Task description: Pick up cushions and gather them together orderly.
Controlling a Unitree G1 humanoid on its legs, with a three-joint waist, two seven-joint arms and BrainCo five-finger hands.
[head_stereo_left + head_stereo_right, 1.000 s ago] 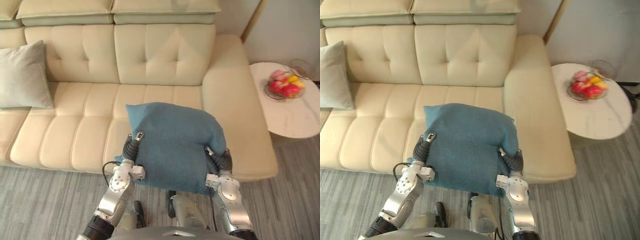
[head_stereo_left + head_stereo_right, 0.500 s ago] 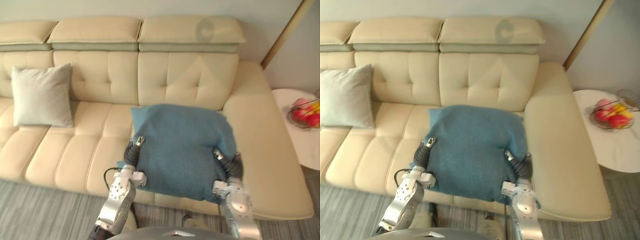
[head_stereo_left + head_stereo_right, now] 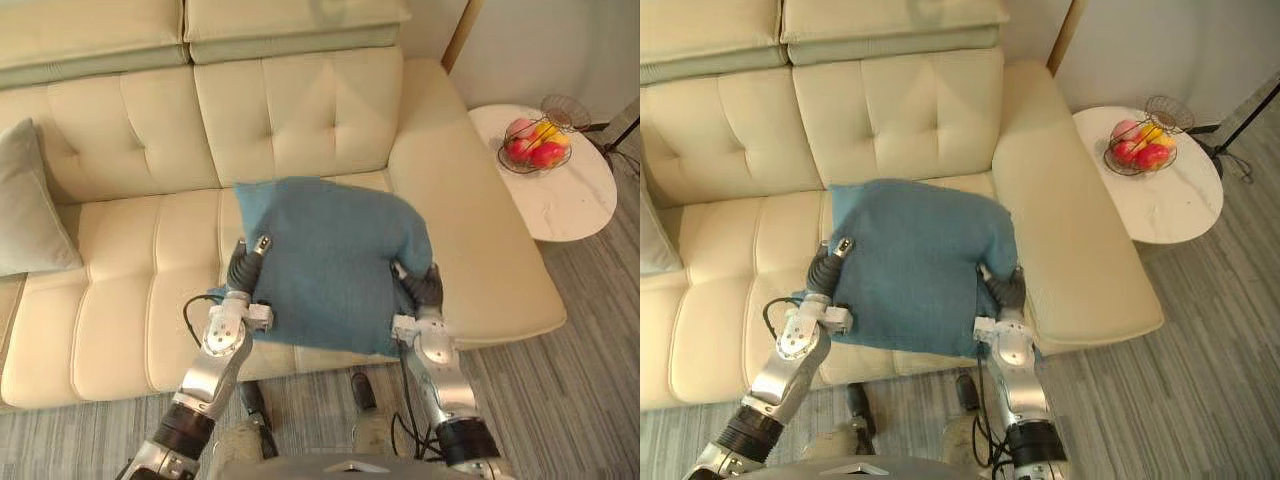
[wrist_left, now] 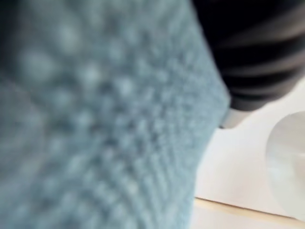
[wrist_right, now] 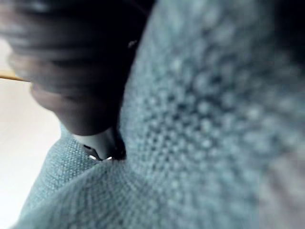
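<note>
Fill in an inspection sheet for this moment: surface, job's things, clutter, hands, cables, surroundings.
Surface: cream sofa, with a tufted backrest.
Job's things: blue cushion between both hands, over the front of the seat; grey cushion leaning on the backrest at the robot's far left.
Clutter: nothing seen.
Hands: left hand at the blue cushion's left side, right hand at its right side.
Cables: black cables at the left wrist and along the right arm.
Surroundings: round white side table carrying a wire fruit bowl; grey striped floor.

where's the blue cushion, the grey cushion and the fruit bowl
blue knitted fabric cushion (image 3: 330,260): left eye view, middle of its upper face
pale grey fabric cushion (image 3: 28,215): left eye view, middle of its visible part
round wire fruit bowl (image 3: 522,168): left eye view, its near wall
</note>
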